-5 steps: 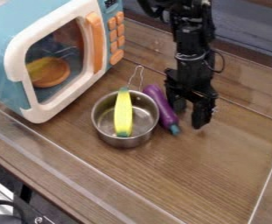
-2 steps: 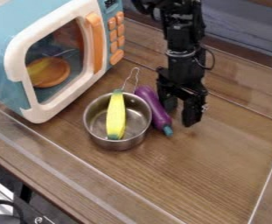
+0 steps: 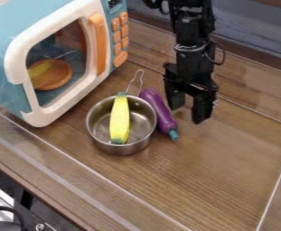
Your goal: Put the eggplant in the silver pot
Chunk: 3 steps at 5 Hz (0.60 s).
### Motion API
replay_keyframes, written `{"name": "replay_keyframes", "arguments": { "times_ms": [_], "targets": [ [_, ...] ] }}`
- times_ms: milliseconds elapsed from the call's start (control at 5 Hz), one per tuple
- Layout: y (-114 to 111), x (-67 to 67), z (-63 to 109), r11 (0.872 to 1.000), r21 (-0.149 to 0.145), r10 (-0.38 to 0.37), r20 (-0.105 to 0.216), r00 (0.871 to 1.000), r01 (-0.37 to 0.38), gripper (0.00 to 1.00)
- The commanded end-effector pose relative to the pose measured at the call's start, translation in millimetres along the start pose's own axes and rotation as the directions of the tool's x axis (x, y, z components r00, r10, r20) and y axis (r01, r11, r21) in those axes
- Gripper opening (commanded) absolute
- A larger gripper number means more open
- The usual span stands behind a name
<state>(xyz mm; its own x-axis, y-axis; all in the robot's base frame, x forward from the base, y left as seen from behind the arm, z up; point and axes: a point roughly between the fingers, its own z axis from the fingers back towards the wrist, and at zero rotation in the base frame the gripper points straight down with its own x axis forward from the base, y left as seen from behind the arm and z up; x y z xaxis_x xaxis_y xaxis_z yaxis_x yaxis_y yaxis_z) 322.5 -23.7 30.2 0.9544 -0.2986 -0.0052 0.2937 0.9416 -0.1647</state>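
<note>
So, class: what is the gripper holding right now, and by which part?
Nothing is held. The gripper hangs open just right of the eggplant, which lies on the table against the silver pot.

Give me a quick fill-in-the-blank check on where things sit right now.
1. The pot holds a ____ banana-like toy.
2. The eggplant lies on the table, ____ the pot.
3. The gripper holds ____.
4. The orange dish sits inside the ____.

Missing words: yellow; outside; nothing; microwave
</note>
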Motion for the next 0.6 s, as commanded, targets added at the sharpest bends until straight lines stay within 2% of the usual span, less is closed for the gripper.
{"name": "replay_keyframes", "arguments": {
  "times_ms": [0,400],
  "targets": [
    [-10,9.4,18.3,0.999,0.027,0.043,0.082,0.996,-0.046,1.0],
    [-7,-6.0,18.6,0.996,0.029,0.079,0.093,0.993,-0.082,1.0]
  ]
}}
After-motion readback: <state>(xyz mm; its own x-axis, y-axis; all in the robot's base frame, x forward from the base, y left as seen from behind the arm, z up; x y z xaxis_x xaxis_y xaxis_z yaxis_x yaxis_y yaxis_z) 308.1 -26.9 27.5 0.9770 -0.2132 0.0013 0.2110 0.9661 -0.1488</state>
